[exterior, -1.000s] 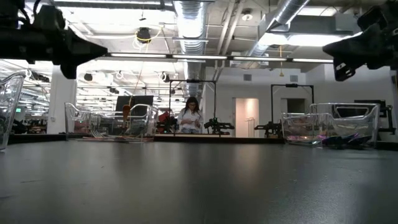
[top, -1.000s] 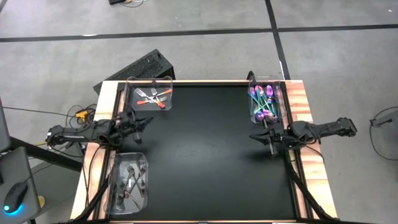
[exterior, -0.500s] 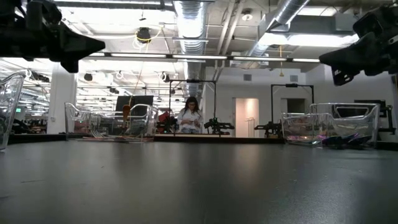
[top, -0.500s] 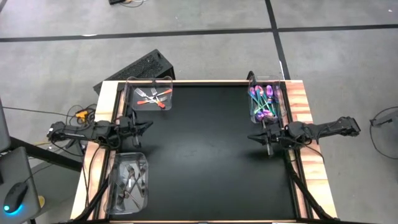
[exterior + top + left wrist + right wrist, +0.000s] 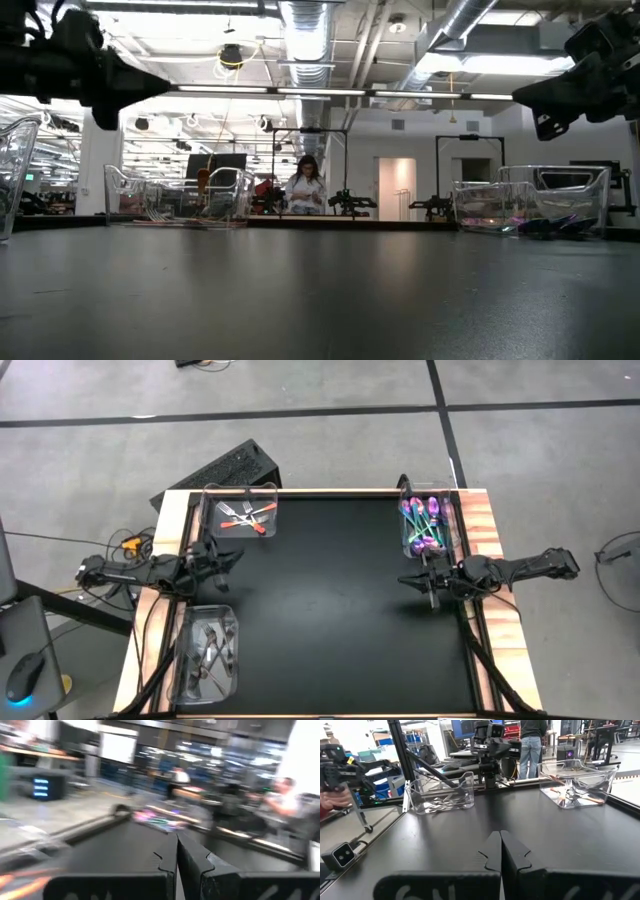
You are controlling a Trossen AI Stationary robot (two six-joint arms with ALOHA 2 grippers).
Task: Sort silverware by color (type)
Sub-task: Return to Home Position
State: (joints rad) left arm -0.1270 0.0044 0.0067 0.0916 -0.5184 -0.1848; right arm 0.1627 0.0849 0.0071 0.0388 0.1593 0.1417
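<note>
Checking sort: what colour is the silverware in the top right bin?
Purple-teal silverware, clearest in high view.

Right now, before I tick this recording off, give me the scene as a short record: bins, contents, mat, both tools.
top-left bin: orange pieces
top-right bin: purple pieces
bottom-left bin: silver pieces
mat: no loose silverware visible
left tool: shut, empty, over the mat's left edge, between the two left bins
right tool: shut, empty, over the mat by the top-right bin's near end
sorting: looks finished
</note>
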